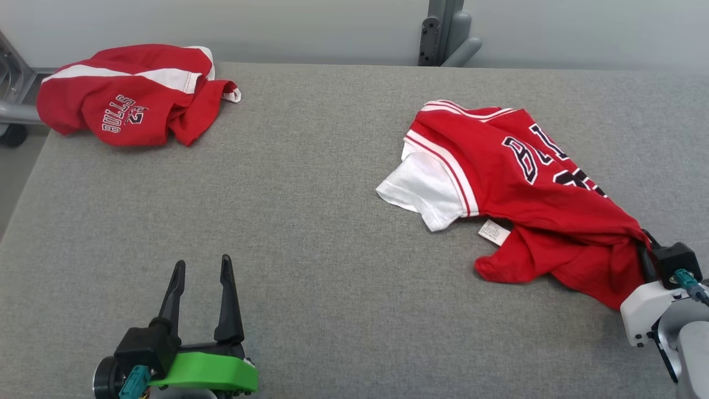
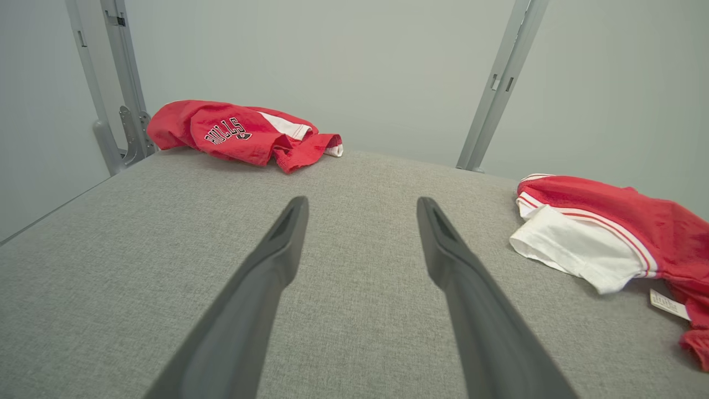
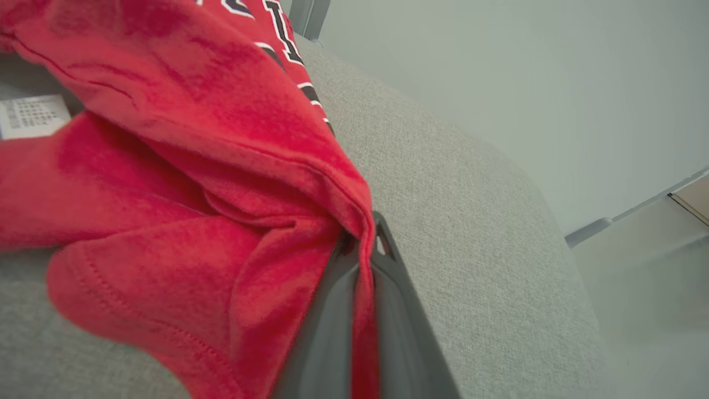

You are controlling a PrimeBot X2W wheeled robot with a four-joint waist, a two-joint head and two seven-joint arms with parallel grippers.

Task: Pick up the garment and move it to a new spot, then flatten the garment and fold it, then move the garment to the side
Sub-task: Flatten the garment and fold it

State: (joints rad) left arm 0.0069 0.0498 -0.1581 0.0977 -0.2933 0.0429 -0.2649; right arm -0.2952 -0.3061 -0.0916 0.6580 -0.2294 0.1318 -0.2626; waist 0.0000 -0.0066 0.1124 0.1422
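The garment (image 1: 532, 188) is a red jersey with black lettering, white trim and a white sleeve, lying crumpled on the right half of the grey table (image 1: 310, 183). At its near right corner my right gripper (image 1: 644, 243) is shut on a bunch of the red fabric. The right wrist view shows the cloth (image 3: 194, 166) pinched between the two dark fingers of that gripper (image 3: 365, 235). My left gripper (image 1: 202, 265) hovers open over bare table at the lower left, well away from the jersey. Its fingers frame nothing (image 2: 361, 206), and the jersey (image 2: 598, 233) lies to their right.
A second red garment with a white stripe (image 1: 133, 94) (image 2: 238, 133) is heaped at the table's far left corner. A grey metal post (image 1: 443, 33) stands behind the far edge. The table's right edge (image 3: 554, 233) drops off close beside my right gripper.
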